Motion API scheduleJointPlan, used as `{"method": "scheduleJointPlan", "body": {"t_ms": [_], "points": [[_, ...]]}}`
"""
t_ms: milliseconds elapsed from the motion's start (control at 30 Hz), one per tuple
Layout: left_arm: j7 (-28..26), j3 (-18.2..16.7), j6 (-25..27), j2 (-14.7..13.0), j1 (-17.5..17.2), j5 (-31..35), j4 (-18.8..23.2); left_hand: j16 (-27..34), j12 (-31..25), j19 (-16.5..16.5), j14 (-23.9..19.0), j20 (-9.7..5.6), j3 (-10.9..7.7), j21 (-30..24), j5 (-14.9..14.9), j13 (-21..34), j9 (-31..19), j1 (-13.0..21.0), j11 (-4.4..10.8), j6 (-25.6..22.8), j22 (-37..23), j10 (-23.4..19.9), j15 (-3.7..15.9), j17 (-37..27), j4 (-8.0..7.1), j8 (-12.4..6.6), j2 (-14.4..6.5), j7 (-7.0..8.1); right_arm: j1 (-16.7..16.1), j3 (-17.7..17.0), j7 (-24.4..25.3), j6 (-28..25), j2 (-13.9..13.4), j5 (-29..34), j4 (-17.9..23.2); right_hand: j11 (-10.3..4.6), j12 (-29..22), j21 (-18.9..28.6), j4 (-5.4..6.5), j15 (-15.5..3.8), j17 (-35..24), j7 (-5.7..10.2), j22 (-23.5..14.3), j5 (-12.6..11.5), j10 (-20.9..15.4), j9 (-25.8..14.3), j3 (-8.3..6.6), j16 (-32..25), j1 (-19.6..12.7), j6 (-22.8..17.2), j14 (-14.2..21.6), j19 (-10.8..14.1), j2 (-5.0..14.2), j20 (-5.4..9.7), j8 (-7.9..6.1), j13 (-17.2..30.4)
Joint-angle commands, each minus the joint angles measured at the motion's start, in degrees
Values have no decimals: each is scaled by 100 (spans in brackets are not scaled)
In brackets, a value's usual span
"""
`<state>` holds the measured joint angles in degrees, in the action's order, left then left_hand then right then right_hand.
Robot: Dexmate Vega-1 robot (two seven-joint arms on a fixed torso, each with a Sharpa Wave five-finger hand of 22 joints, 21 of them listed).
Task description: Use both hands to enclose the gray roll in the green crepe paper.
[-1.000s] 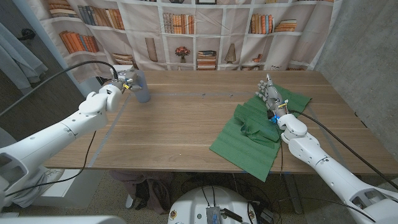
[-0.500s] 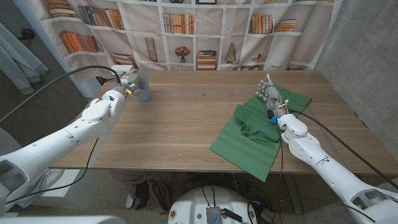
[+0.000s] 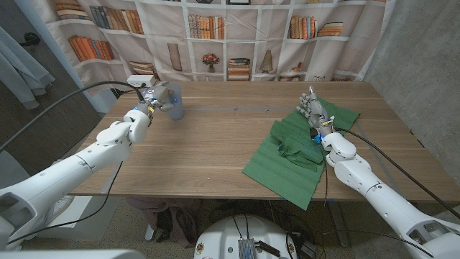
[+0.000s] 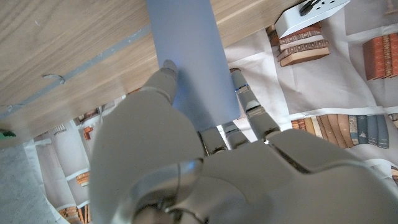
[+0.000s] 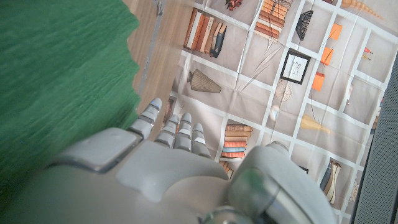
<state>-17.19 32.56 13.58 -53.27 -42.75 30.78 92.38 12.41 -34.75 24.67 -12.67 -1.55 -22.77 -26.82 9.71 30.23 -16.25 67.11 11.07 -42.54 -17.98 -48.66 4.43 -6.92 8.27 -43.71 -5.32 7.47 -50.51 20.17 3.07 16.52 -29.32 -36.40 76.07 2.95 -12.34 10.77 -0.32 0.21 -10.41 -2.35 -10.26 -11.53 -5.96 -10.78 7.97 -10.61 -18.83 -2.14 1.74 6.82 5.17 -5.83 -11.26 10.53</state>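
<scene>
My wooden table, a printed bookshelf backdrop, gray walls either side.

In front of me the wooden table (image 3: pixel 215 137) stretches wide, a pale line running across its far part. Behind it hangs a curtain printed with bookshelves (image 3: pixel 215 36), showing books, vases and a small flower pot. A rough gray wall (image 3: pixel 417 65) stands at my right; pale drapes (image 3: pixel 21 65) hang at my left.

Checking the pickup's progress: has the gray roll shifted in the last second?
Yes. The gray roll, held by the left hand, has moved slightly toward the green crepe paper along the table's far edge.
</scene>
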Motion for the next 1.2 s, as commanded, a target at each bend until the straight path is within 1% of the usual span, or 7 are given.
{"method": "scheduleJointPlan", "body": {"t_ms": [33, 100, 267, 433, 600, 700, 1200], "points": [[-1139, -370, -980, 389, -175, -615, -192, 731, -44, -154, -3380, -199, -12, -39, 46, 59, 3, 305, 4, 27, -43, 73, 929, -2237, -45, -22, -386, 11, -28, -13, 35, 15, -8, 15, 9, 13, 1, 44, -25, -9, -13, -14, -9, 16, -35, -17, 13, -11, -3, -41, 44, 9, 54, 39, -9, 29], [-1412, -445, -1209, 531, -217, -746, -235, 659, -48, -251, -3304, -191, -6, -37, 45, 53, 2, 313, 3, 12, -58, 80, 927, -2230, -44, -36, -380, 37, -28, -10, 36, 15, -15, 25, 9, 5, 0, 44, -25, -10, -13, -13, -9, 16, -38, -17, 13, -11, -3, -41, 44, 8, 53, 36, -9, 29], [-1660, -639, -1615, 790, -291, -1190, -325, 594, -55, -272, -3267, -198, -5, -75, 48, 54, -8, 314, 3, 20, -75, 101, 931, -2232, -61, -50, -403, 35, -30, -14, 25, 24, -13, 17, 2, 13, 1, 44, -26, -3, -13, -11, -9, 17, -35, -17, 13, -11, -2, -40, 44, 9, 53, 37, -8, 29], [-1611, -720, -1758, 912, -343, -1457, -346, 570, -71, -194, -3312, -202, 4, -163, 51, 56, -1, 316, 2, 50, -101, 102, 936, -2252, -77, -50, -420, 18, -53, -27, 41, 32, -13, 6, 13, 4, 0, 45, -26, -9, -13, -7, -9, 17, -37, -17, 14, -11, 0, -40, 43, 11, 53, 39, -8, 29], [-1573, -943, -2174, 1348, -420, -2307, -597, 510, -93, -9, -3378, -213, 9, -323, 60, 71, -9, 310, 5, 77, -140, 112, 930, -2244, -94, -67, -415, -1, -92, -27, 93, 13, -51, 49, 62, 0, 0, 44, -26, -9, -13, -5, -9, 17, -37, -17, 14, -10, 1, -39, 41, 9, 53, 40, -8, 29], [-1570, -966, -2342, 1530, -419, -2535, -726, 467, -100, 94, -3436, -240, 4, -414, 64, 87, 6, 300, 11, 70, -157, 130, 922, -2215, -105, -73, -412, -24, -110, -3, 179, -17, -108, 163, 120, 8, 1, 44, -26, -12, -13, -6, -9, 17, -34, -17, 14, -11, 1, -42, 43, 10, 53, 40, -9, 29], [-1028, -1060, -2942, 2174, -401, -3758, -1081, 320, -81, 58, -3620, -277, -37, -583, 70, 22, 51, 316, 10, 67, -204, 78, 926, -2115, -102, -95, -401, -168, -229, -59, 291, 41, -161, 215, 256, -5, 4, 43, -28, -16, -13, -5, -9, 17, -29, -17, 9, -12, -2, -43, 44, 7, 62, 43, -9, 29]]}}
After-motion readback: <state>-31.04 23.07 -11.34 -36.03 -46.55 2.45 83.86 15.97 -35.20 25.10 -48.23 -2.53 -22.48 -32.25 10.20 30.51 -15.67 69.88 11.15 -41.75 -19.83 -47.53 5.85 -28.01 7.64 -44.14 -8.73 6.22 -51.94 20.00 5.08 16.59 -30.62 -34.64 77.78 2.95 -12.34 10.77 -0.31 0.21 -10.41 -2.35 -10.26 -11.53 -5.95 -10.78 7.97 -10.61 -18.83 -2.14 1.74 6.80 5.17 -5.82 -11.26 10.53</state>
